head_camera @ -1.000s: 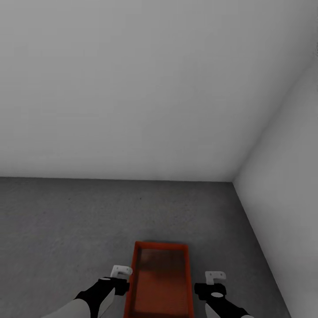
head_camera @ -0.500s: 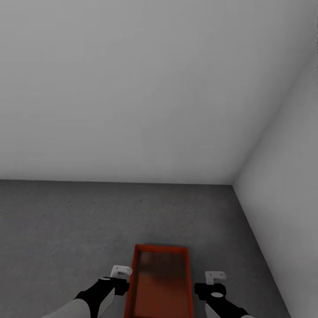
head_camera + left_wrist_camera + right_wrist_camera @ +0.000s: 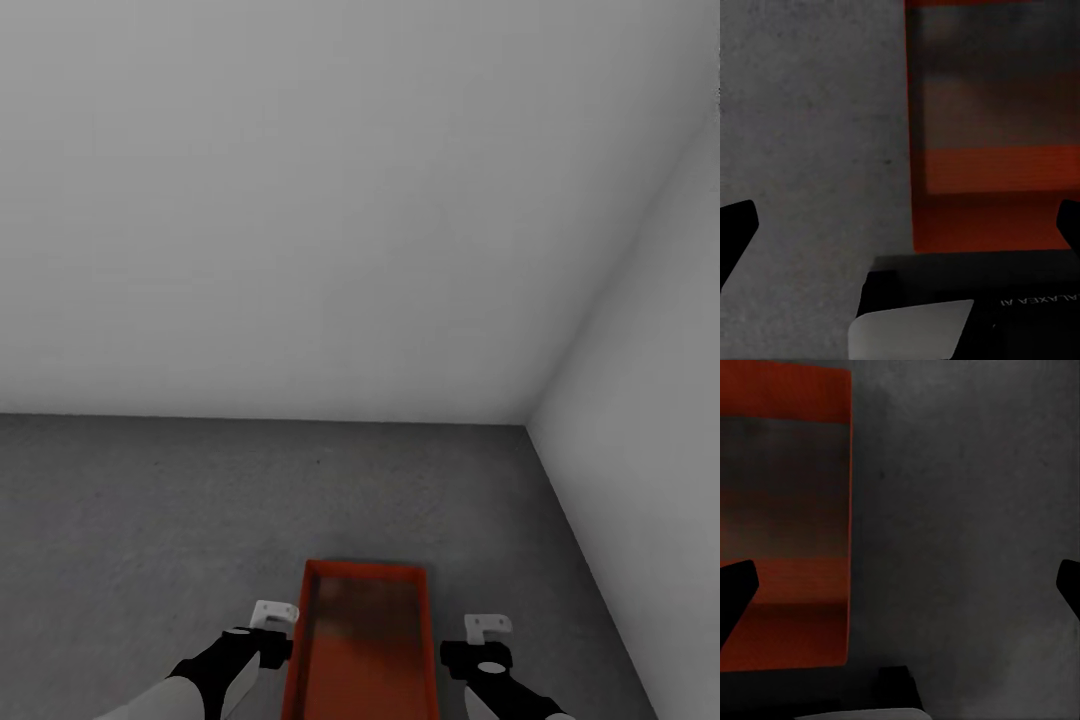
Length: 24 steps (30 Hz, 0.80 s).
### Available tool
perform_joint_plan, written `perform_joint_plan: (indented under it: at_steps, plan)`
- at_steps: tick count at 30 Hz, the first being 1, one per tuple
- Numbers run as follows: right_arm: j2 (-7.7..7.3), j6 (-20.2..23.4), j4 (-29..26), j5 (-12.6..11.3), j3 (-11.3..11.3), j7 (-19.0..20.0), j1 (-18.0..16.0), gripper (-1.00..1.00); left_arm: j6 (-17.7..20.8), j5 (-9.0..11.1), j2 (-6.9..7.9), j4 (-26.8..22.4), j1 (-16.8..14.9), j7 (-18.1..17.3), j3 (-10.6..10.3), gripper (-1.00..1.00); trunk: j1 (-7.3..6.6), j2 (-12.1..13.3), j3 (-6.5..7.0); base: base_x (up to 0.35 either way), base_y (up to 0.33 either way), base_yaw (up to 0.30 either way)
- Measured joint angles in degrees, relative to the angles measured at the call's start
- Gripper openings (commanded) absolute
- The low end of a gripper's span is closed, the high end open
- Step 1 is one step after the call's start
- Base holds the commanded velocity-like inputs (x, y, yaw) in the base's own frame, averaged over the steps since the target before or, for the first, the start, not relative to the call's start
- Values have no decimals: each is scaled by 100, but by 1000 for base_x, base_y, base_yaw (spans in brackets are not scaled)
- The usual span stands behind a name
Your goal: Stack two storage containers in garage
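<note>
An orange-red storage container [image 3: 362, 640] sits on the dark grey concrete floor [image 3: 150, 520] of the garage, low in the head view and directly in front of the robot, between its two arms. It is a lidless rectangular bin with its open top facing up, and its long axis runs straight away from the robot toward the pale grey back wall [image 3: 300, 200]; its far short end points at that wall, while its near end is cut off by the lower edge of the view. The side wall [image 3: 650, 400] meets the back wall in a corner to the right, well apart from the bin. The left end effector [image 3: 272, 616] hangs just beside the container's left long wall, and the right end effector [image 3: 487, 628] hangs just beside its right long wall, with a strip of bare floor showing between that one and the bin. In the left wrist view the container [image 3: 990, 135] lies next to rough concrete, and the two dark fingertips [image 3: 736, 225] stand wide apart with nothing between them. The right wrist view shows the same bin [image 3: 784, 525] along one side, and the fingertips [image 3: 735, 589] there are also spread wide and hold nothing. Neither end effector touches the container.
</note>
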Motion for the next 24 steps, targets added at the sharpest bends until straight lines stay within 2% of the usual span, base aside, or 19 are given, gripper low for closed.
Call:
perform_joint_plan:
  at_steps: [24]
  plan:
    - [0, 0, 0, 0, -2, 0, 0, 100, -8, 0, 14, 0, 0, 0, 0, 100, 0, 0, 213, 0, 0, 0]
